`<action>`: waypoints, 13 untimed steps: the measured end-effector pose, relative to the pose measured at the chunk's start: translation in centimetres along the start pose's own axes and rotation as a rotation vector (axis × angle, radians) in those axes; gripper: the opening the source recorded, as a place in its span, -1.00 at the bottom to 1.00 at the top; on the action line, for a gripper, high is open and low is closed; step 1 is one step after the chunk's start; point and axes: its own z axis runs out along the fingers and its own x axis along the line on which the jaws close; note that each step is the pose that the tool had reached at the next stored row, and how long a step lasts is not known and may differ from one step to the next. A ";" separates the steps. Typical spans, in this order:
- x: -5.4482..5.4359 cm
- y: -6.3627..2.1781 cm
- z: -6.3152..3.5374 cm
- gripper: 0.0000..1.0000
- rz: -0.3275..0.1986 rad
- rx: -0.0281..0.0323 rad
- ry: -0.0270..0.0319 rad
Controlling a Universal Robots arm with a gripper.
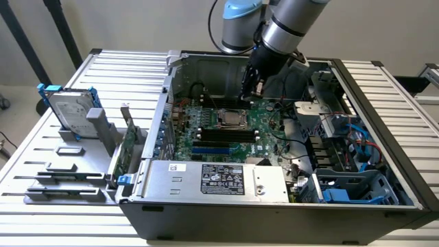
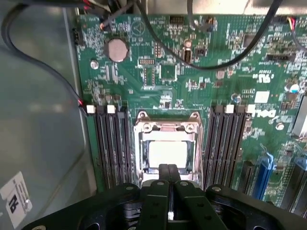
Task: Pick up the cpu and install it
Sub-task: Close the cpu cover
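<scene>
The cpu (image 2: 167,153) is a small pale silver square lying flat in the metal-framed socket (image 2: 141,143) of the green motherboard (image 2: 163,72). In the exterior view the cpu (image 1: 233,120) shows in the middle of the board inside the open computer case. My gripper (image 2: 168,168) hovers above the socket's edge with its two black fingers pressed together and nothing between them. Seen from outside, the gripper (image 1: 248,95) hangs a short way above the board, behind the socket.
Black memory slots (image 2: 110,143) flank the socket on both sides. Black cables (image 2: 211,64) loop over the board. A grey power supply box (image 1: 219,179) fills the case's front. A hard drive with blue rails (image 1: 71,110) stands in a holder at the exterior view's left.
</scene>
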 end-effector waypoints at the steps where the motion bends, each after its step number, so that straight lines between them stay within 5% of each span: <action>1: 0.0 -0.19 0.09 -0.79 0.000 0.0055 -0.0002; 8: -0.3 -1.52 0.90 -0.79 0.001 0.0374 -0.0008; 13: -0.7 -2.27 1.79 -0.79 0.002 0.0440 -0.0009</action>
